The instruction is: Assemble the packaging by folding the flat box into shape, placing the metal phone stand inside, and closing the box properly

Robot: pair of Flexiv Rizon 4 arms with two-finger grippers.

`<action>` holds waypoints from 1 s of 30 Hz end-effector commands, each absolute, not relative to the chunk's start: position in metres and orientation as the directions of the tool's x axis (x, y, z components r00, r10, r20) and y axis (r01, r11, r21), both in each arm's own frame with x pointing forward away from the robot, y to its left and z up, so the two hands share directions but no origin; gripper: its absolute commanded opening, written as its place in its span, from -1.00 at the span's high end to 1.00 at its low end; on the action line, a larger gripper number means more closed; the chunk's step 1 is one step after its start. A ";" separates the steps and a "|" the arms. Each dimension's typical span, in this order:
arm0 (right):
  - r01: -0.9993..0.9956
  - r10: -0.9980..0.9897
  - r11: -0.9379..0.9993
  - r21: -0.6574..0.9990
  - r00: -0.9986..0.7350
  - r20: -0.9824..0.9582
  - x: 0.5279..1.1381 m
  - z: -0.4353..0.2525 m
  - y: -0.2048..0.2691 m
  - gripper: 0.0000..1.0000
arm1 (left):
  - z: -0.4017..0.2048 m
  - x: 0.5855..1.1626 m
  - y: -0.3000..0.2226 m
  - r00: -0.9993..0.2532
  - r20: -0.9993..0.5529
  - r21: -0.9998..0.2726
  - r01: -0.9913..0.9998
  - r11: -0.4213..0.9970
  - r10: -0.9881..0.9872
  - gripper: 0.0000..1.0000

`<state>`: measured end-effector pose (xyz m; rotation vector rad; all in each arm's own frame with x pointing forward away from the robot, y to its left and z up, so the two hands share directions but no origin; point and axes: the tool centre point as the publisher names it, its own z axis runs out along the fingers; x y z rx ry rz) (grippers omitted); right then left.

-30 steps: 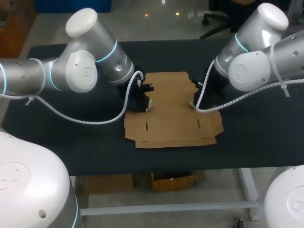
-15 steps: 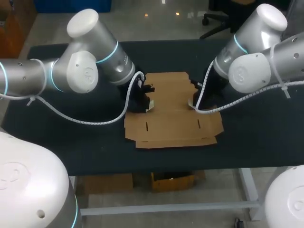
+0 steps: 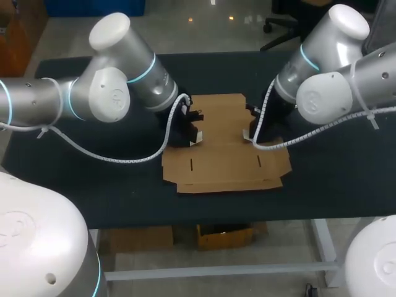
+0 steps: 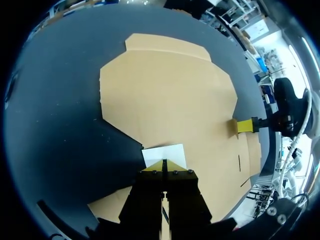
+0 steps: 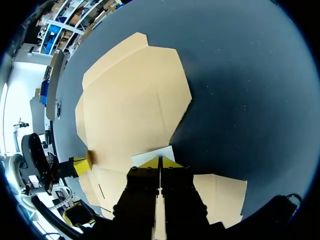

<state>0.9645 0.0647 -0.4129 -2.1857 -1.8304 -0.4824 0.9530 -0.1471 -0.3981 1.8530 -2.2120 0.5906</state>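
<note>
Seen from above, the flat brown cardboard box (image 3: 226, 145) lies unfolded in the middle of the dark surface (image 3: 334, 167). I see no metal phone stand anywhere. The left gripper (image 3: 194, 134) stands at the box's nine o'clock side by the left pale flap (image 3: 198, 138). The right gripper (image 3: 250, 132) stands at three o'clock by the right pale flap (image 3: 247, 134).

In the left wrist view the jaws are pressed together, it seems on the edge of the left pale flap, which runs out at their twelve o'clock.

The right wrist view shows the same: jaws together, apparently clamped on the right pale flap.

I think the step is folding these two flaps inward. Both arms should move evenly and turn about the crease, or the thin card may tear or the sheet slide. There is good room toward twelve o'clock. At six o'clock the box is near the surface's edge, so better no pulling that way.
</note>
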 end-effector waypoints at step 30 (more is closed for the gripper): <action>0.983 0.916 -0.184 -0.008 0.174 0.362 0.964 -0.432 0.077 1.00 | -0.419 0.956 -0.159 -0.158 0.345 -0.163 -0.981 0.107 -0.925 1.00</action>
